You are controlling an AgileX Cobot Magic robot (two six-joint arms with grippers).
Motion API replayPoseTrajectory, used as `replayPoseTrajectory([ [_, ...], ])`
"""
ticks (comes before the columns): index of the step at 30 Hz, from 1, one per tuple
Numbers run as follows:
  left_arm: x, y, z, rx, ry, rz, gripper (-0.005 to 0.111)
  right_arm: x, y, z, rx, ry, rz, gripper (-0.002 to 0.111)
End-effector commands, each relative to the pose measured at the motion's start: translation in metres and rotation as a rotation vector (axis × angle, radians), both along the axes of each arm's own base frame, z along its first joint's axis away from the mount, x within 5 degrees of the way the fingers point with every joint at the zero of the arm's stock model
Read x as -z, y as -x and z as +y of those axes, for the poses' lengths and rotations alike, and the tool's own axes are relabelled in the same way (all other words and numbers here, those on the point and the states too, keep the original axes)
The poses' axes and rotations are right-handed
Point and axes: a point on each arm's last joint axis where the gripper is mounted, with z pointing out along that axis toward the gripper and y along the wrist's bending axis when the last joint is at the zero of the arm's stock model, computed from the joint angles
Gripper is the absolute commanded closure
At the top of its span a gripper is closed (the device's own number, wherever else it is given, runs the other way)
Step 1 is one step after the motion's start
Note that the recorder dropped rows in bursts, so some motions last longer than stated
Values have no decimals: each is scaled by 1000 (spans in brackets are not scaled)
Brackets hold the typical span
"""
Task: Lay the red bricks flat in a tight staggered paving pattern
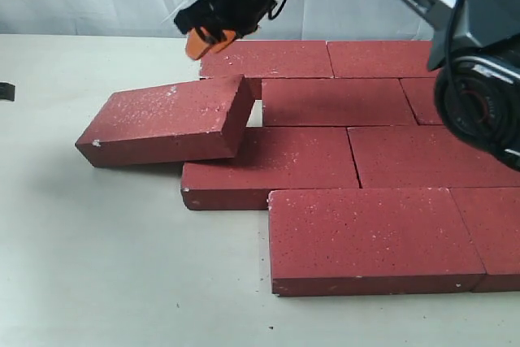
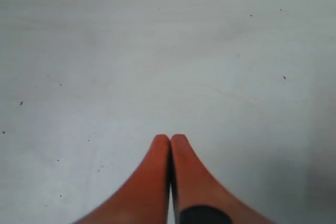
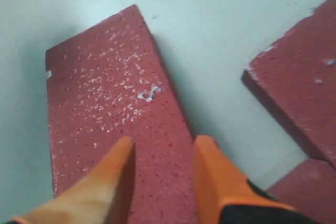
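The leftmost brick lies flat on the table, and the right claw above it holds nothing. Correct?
Not flat: in the exterior view the leftmost brick is tilted, one end resting on a neighbouring brick. The right claw above it holds nothing.

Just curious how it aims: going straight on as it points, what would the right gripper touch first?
Probably the top of the tilted red brick beneath the right gripper; its open jaws point at it, though the gap is hard to judge.

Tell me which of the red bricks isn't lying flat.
The leftmost brick, jutting out from the rows: it sits tilted and skewed, its end nearest the rows raised, while the other bricks lie flat.
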Motion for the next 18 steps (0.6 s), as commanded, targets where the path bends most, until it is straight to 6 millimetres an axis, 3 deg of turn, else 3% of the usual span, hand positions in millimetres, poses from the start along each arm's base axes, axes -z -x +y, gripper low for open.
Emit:
replayPoseTrajectory([
  [1,15,-4,4,-41,13,10,107,-46,1,-28,136,65,-112,93],
  [3,22,-5,4,-47,27,32,107,-47,3,-35,182,108,-108,109],
  [7,29,-5,3,-45,38,60,107,-26,16,-39,147,180,-30,108],
  [12,29,-6,2,-66,75,62,107,19,39,-45,80,247,139,108],
  [18,36,-12,-24,85,47,99,107,54,46,-45,-3,279,223,108],
])
